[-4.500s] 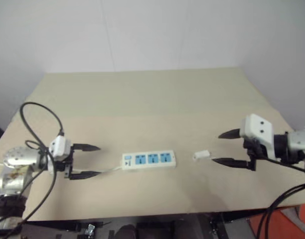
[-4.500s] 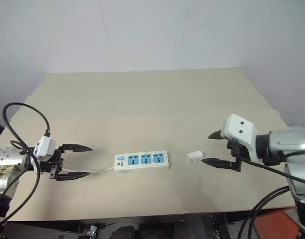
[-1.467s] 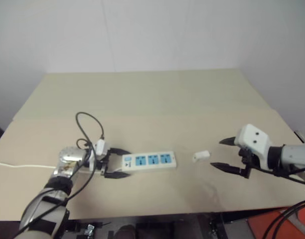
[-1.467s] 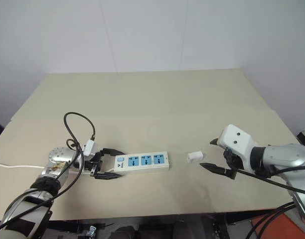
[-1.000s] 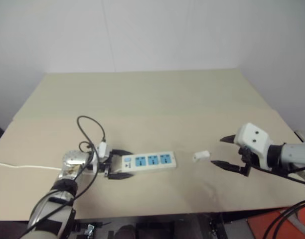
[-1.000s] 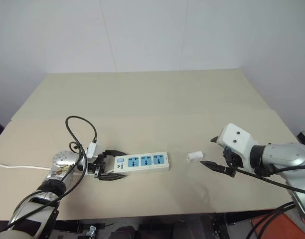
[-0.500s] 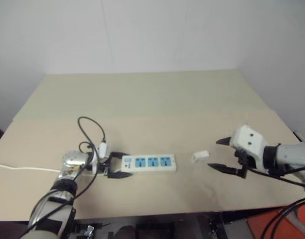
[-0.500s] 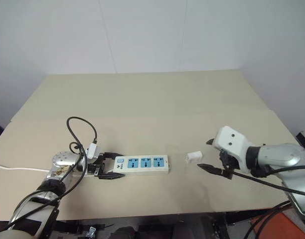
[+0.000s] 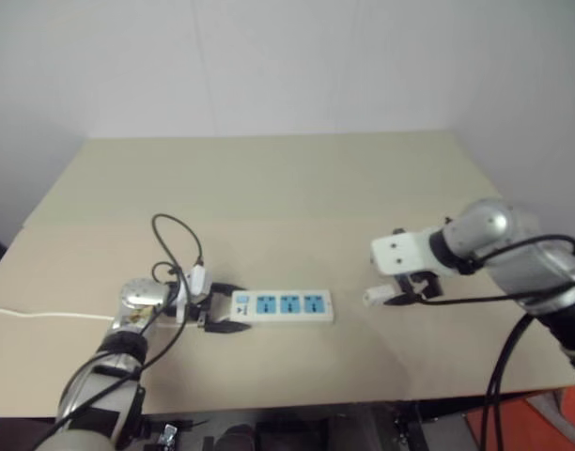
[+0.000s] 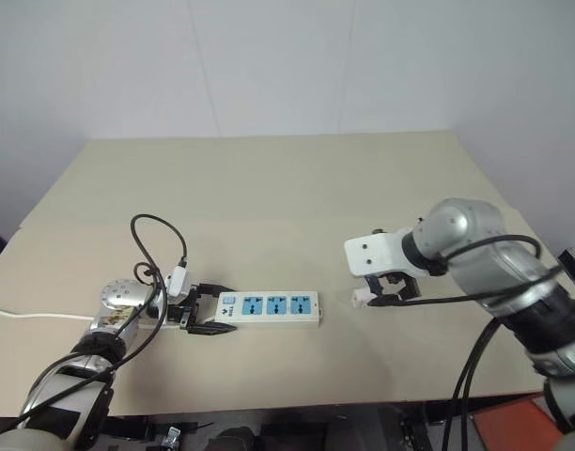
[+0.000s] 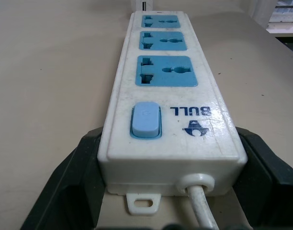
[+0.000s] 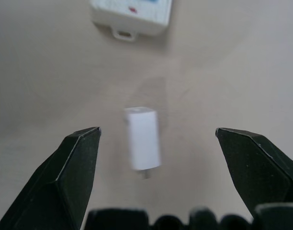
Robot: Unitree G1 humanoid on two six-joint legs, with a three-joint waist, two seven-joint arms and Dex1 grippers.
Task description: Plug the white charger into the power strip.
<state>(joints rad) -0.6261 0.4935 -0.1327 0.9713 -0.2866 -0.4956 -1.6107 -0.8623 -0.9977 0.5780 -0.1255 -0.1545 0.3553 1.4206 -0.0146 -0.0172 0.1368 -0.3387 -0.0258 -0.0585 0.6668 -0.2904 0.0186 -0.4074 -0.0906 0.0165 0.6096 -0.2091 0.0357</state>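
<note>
Left gripper (image 10: 201, 316): I had it clamped on the switch end of the power strip (image 10: 269, 307), one black finger against each long side, the white cord (image 11: 200, 203) running out between them. It was as far closed as the strip's width let it go.

Power strip: it lay flat on the table (image 10: 269, 197), long axis running left to right across the head views, sockets facing up, switch at the left end, free end toward the charger.

White charger (image 10: 363, 295): it lay on its side on the table, just right of the strip's free end, with a gap between them. In the right wrist view its long axis ran roughly in line with the strip's, and a small stub at the end away from the strip was, I think, a prong, though that view was too soft to be sure.

Right gripper (image 12: 156, 139): it hung above the charger, pointing down, jaws spread wide, holding nothing.

Step in hand: I judged this the approach to picking up the charger, strip already steadied.

Next move: I would lower, close across the charger's narrow sides, lift, then turn the prongs down toward a socket.
</note>
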